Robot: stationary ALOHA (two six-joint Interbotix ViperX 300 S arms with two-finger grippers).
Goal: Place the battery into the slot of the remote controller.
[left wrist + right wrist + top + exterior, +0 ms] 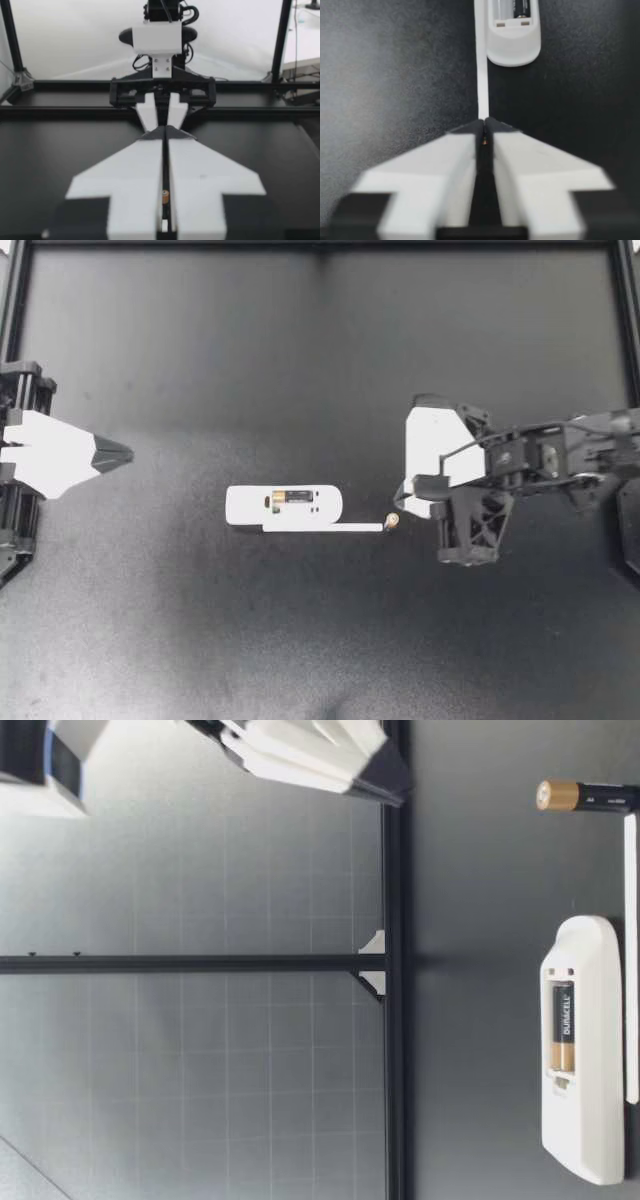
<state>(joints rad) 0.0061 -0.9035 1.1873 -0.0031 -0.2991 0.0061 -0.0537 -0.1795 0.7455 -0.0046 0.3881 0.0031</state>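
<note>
The white remote (250, 505) lies face down mid-table, with one battery (292, 498) seated in its open slot. Its thin white cover (325, 528) lies alongside, reaching toward my right arm. A loose battery (392, 523) stands gold end up at the cover's end. My right gripper (400, 500) hovers just above it, fingers apart, not touching it. The low view shows the loose battery (580, 795) under my right gripper (398, 782), beside the remote (585, 1120). Through the finger gap of my right gripper (484, 121) the battery top (484, 142) peeks. My left gripper (128, 452) rests shut at the table's left side.
Black frame rails (320, 245) border the dark table mat. In the left wrist view my left gripper (165, 131) points across the table at my right arm (157, 40). A rail (395, 1020) runs behind the remote in the low view.
</note>
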